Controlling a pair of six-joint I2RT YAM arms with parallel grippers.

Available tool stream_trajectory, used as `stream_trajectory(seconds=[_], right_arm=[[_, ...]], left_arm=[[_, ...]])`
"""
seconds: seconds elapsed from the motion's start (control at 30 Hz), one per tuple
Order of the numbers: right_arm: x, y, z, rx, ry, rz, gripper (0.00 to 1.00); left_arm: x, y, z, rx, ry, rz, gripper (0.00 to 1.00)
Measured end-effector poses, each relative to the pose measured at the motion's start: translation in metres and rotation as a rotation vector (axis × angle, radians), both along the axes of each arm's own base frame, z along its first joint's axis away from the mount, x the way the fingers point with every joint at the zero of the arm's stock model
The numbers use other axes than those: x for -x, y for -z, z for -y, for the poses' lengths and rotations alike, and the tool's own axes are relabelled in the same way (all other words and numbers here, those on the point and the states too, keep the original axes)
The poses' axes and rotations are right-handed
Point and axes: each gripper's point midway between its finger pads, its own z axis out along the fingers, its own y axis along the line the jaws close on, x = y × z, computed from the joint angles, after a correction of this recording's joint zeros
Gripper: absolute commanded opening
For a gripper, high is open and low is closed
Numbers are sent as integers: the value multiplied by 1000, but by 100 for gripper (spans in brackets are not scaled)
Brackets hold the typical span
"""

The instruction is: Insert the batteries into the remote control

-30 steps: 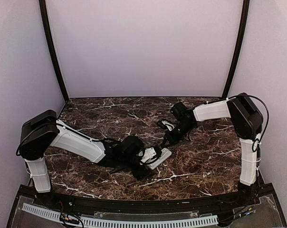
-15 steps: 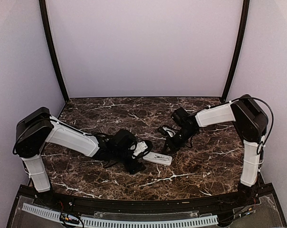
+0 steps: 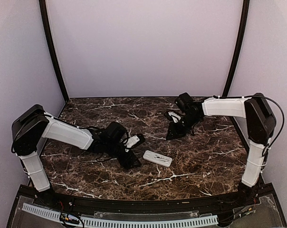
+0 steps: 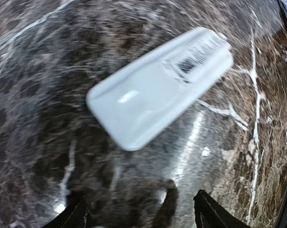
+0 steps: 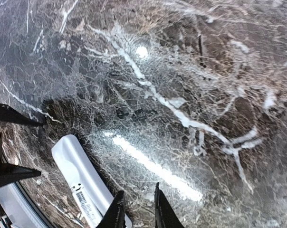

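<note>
Remote control (image 3: pixel 157 158) lay on bench (image 3: pixel 200 161), label up.
Left pincer (image 4: pixel 141 214) stood wide open, empty; right pincer (image 5: pixel 136 211) barely parted, empty.

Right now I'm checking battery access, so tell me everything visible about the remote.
The remote is a slim white plastic handset with rounded corners. It lies flat on the marble table, back up, with a barcode label near one end. Nothing touches it but the table.

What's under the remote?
The remote lies flat on the marble table, label side up. Nothing shows around its edges. Its down-facing side and the patch of table beneath it are covered.
</note>
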Motion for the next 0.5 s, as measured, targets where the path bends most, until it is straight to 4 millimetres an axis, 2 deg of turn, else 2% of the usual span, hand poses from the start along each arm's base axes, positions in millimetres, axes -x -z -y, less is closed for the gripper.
stream_trajectory(seconds=[0.1, 0.17, 0.23, 0.33, 0.43, 0.5], right_arm=[[4, -23, 9, -2, 69, 22, 26], [18, -38, 16, -18, 114, 17, 29], [35, -45, 19, -35, 153, -11, 31], [64, -40, 16, -52, 188, -97, 33], [83, -26, 11, -40, 209, -181, 34], [88, -21, 7, -35, 204, -205, 37]], left_arm=[[-24, -4, -15, 31, -105, -53, 67], [-37, -8, -22, 54, -167, -81, 67], [-40, -12, -20, 79, -188, -106, 65], [-38, -16, -14, 113, -211, -140, 62], [-40, -18, -10, 139, -238, -153, 61], [-44, -21, -8, 160, -252, -148, 63]])
